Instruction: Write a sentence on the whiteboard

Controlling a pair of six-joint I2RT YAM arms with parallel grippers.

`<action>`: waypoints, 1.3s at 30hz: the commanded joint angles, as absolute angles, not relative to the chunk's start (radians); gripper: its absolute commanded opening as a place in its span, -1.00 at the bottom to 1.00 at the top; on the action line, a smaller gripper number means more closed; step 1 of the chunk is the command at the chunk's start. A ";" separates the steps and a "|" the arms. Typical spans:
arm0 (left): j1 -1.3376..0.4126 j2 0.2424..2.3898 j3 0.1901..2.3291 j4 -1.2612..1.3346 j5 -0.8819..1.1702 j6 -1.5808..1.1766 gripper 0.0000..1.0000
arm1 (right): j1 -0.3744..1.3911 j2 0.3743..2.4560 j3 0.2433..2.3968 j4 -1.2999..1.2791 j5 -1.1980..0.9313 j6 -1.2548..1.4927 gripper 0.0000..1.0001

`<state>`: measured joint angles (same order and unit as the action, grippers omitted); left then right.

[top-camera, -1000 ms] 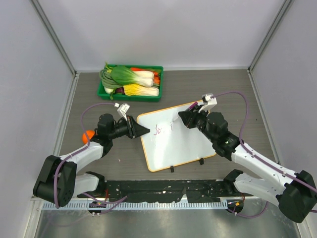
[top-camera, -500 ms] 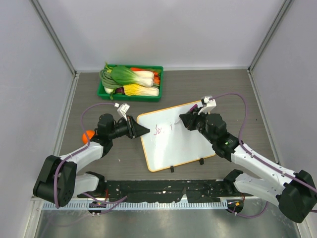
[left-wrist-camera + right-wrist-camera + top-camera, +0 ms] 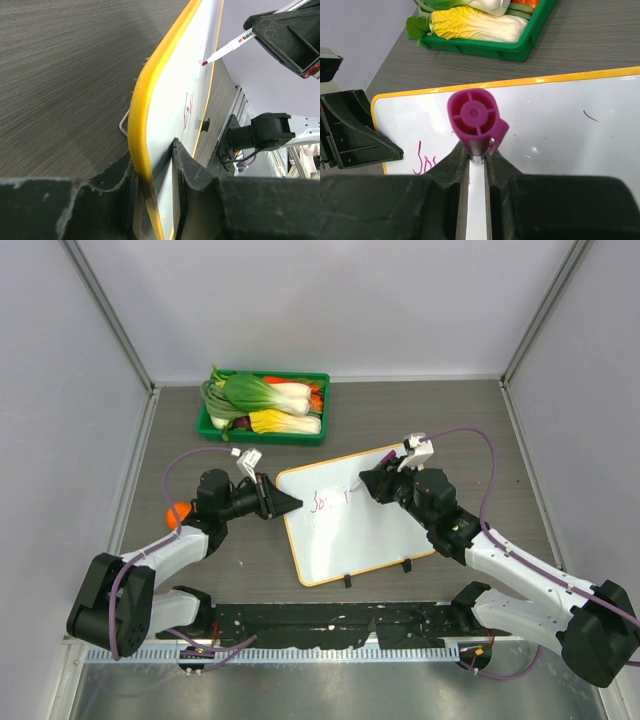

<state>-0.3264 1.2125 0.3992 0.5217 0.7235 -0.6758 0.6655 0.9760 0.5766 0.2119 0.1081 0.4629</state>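
Note:
The whiteboard [image 3: 365,530], white with an orange-yellow rim, lies tilted on the table on two black feet. My left gripper [image 3: 292,503] is shut on its left edge; in the left wrist view the jaws clamp the yellow rim [image 3: 142,170]. My right gripper [image 3: 366,483] is shut on a purple marker [image 3: 476,120], its capped end toward the wrist camera. The marker tip [image 3: 205,62] touches the board. A few purple-pink letters of the sentence [image 3: 326,501] stand near the board's left side, also showing in the right wrist view [image 3: 426,161] and the left wrist view [image 3: 188,110].
A green tray [image 3: 264,430] of toy vegetables stands at the back left, also in the right wrist view [image 3: 485,47]. An orange object [image 3: 177,512] lies by the left arm. Grey walls close the sides and back.
My right gripper has hardly moved along the board with the marker. The left gripper and the board have not moved.

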 commanded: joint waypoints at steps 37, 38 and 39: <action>-0.328 1.230 0.371 0.434 0.591 -0.508 -1.00 | 0.666 0.956 0.532 0.170 0.087 0.431 -0.99; -0.328 1.230 0.371 0.434 0.591 -0.509 -1.00 | 0.666 0.960 0.532 0.175 0.084 0.434 -0.99; -0.328 1.230 0.371 0.434 0.591 -0.509 -1.00 | 0.667 0.969 0.534 0.184 0.083 0.442 -0.99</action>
